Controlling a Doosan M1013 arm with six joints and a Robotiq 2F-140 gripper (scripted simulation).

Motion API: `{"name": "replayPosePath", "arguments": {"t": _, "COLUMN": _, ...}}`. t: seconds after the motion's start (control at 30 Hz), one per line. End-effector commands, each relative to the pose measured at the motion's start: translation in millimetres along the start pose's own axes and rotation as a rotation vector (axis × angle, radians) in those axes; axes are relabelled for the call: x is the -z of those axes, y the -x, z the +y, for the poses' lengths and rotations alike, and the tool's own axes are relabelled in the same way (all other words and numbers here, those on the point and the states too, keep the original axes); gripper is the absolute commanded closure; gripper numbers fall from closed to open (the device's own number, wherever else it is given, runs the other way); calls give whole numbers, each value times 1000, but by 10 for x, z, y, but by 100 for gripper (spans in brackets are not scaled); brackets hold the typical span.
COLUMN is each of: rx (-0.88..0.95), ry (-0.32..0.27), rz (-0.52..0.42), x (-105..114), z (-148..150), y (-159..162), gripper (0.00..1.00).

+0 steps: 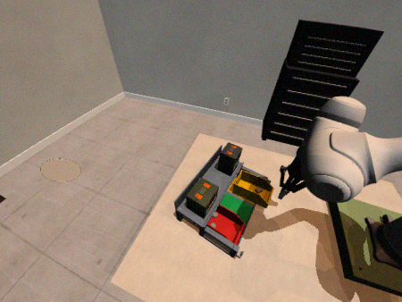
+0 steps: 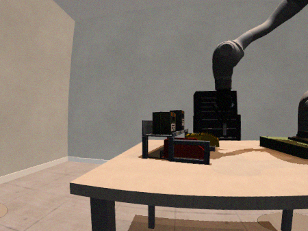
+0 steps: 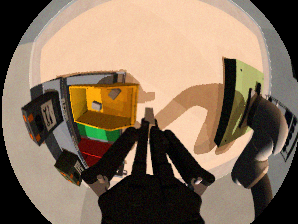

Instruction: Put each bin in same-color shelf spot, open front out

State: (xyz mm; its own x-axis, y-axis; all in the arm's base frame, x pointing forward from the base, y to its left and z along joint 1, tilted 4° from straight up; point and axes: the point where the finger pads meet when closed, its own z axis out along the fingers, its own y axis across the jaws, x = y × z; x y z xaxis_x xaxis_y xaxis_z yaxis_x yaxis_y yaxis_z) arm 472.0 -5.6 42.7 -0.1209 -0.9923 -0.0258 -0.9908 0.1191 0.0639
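A grey shelf [image 1: 210, 201] stands at the left side of the table. A yellow bin [image 1: 253, 187] sits at the shelf's far right end, sticking out from under the top board, with two small parts inside; it also shows in the wrist view [image 3: 103, 104]. Beside it lies a green patch [image 1: 238, 206], then a red bin [image 1: 227, 223] holding small parts at the near end. My gripper [image 1: 284, 189] is shut and empty. It hangs just to the right of the yellow bin, apart from it; in the wrist view its fingertips [image 3: 149, 120] point past the bin's right wall.
Two dark boxes with orange labels [image 1: 230, 157] [image 1: 202, 196] stand on the shelf's top board. A black slatted rack [image 1: 322, 85] stands behind the table. The arm's base sits on a green plate [image 1: 371, 241] at the table's right.
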Motion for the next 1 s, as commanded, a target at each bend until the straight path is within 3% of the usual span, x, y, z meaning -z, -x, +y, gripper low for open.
{"name": "replayPosePath", "arguments": {"t": 0.0, "rx": 0, "ry": 0, "rz": 0, "x": -89, "z": -2, "y": 0, "gripper": 90}}
{"name": "replayPosePath", "arguments": {"t": 0.53, "rx": 0, "ry": 0, "rz": 0, "x": -498, "z": -2, "y": 0, "gripper": 90}}
{"name": "replayPosePath", "arguments": {"t": 0.97, "rx": 0, "ry": 0, "rz": 0, "x": -595, "z": -2, "y": -1, "gripper": 90}}
